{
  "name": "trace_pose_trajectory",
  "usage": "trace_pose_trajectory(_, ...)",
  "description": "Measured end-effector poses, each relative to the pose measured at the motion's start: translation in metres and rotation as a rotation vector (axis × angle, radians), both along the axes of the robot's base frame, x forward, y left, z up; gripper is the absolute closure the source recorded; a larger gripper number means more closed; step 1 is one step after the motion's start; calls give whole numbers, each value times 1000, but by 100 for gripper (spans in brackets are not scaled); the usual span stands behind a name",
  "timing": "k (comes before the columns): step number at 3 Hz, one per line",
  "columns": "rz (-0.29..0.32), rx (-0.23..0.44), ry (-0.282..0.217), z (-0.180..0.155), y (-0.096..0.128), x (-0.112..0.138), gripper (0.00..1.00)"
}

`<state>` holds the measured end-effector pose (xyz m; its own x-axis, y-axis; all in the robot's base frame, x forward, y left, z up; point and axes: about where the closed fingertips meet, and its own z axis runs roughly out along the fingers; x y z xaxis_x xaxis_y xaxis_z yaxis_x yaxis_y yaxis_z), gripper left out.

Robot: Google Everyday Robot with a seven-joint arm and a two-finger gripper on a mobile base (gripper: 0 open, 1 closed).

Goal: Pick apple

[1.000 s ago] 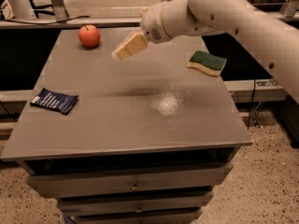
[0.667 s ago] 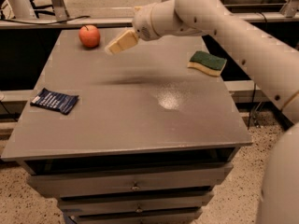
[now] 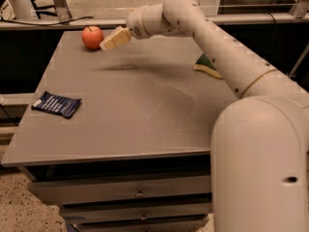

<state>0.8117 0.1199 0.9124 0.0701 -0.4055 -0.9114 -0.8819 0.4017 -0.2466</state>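
The apple [image 3: 92,36] is small, round and red-orange, and sits on the grey table [image 3: 130,110] near its far left corner. My gripper [image 3: 112,40] hangs above the table just to the right of the apple, its cream-coloured fingers [image 3: 116,38] pointing left at it and nearly touching it. The white arm reaches in from the lower right and crosses the table's right side.
A dark blue packet [image 3: 56,104] lies near the table's left edge. A green-and-yellow sponge [image 3: 208,65] lies at the right, partly hidden behind my arm. Drawers run under the table's front edge. Metal frames and a rail stand behind the table.
My gripper has moved left across the back of the table, from about the middle to right beside the apple. The apple, packet and sponge have not moved.
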Motion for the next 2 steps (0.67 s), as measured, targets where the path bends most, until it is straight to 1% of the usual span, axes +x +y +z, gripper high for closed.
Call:
trace_pose_trajectory(1, 17, 21, 18, -12, 27, 24, 0)
trace_pose_trajectory(2, 45, 44, 31, -18, 54, 37, 0)
